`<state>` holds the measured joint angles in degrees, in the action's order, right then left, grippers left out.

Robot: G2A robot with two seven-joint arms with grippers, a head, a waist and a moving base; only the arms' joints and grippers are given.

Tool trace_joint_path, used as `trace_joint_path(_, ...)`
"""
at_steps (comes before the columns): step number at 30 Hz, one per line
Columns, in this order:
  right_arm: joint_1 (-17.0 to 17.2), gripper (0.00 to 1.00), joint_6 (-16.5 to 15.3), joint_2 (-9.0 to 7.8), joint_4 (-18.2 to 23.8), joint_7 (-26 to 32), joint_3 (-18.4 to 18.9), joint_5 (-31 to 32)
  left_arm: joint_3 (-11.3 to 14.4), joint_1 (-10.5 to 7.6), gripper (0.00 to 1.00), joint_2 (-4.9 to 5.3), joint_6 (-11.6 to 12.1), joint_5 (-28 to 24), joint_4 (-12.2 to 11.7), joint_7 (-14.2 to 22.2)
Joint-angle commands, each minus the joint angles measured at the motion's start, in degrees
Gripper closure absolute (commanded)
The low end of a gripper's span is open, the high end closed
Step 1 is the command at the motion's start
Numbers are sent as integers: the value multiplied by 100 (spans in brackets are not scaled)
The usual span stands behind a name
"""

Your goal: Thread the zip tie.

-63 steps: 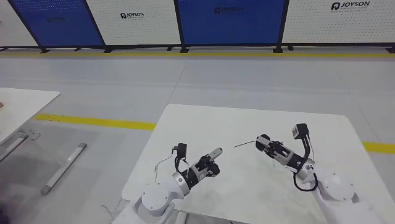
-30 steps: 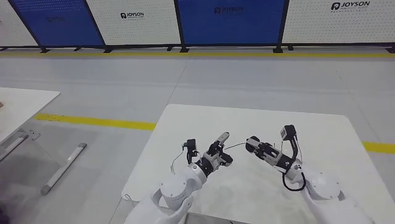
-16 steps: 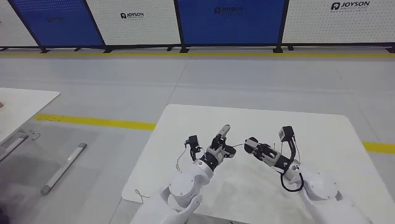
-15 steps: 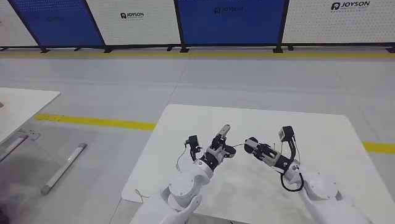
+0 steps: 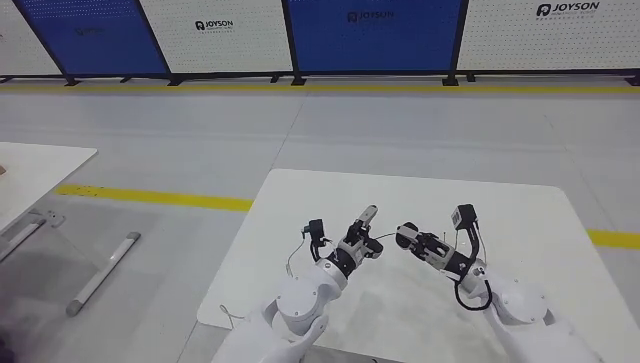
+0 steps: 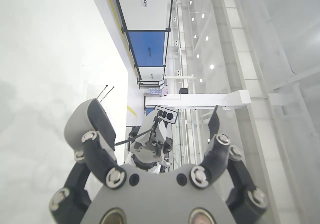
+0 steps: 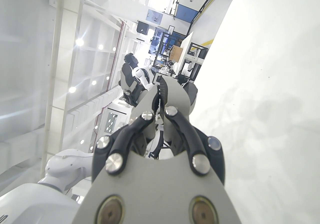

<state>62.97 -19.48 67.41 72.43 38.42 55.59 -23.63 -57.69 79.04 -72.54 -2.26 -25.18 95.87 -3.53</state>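
Top view first: how far along is the threading looking?

Early, I'd judge. The right gripper (image 5: pixel 404 233) is pinching the zip tie (image 6: pixel 132 137) with its jaws pressed together, holding it in the air above the table (image 5: pixel 470 198). The strip's free end is pointing across at the left gripper (image 5: pixel 370 229).

Is the left one gripping anything?

No. Left wrist view is showing its jaws spread wide. The tie's tip is just meeting the inner pad of one of the fingers (image 6: pixel 102 120), and nothing is closing on it. No loop is showing, so as I'm reading it, catching that end and feeding it through the head are both remaining. Which end is leading, I cannot tell.

How is the room looking?

Both grippers are meeting over the middle of the table, well apart from its far edge and its side edges, so there is room to swing on every side. Two thin dark strips (image 6: pixel 106 90) are lying flat beyond the left gripper, nearer the table's rounded corner, apart from the held tie.
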Motion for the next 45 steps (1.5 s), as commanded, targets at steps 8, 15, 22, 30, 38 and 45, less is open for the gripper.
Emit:
trace_joint_path(8,0,100,0,0,0,0,0,0,34,7,0,0,274,437,-150,70)
trace_joint_path(15,0,100,0,0,0,0,0,0,6,81,51,-5,504,558,-192,160)
trace_joint_path(22,0,100,0,0,0,0,0,0,-81,213,65,28,470,705,-73,412)
trace_joint_path(30,0,100,0,0,0,0,0,0,-137,294,72,41,523,836,-14,547)
trace_joint_path(38,0,100,0,0,0,0,0,0,-149,349,76,47,535,984,37,618)
trace_joint_path(45,0,100,0,0,0,0,0,0,-143,371,100,43,530,1088,53,618)
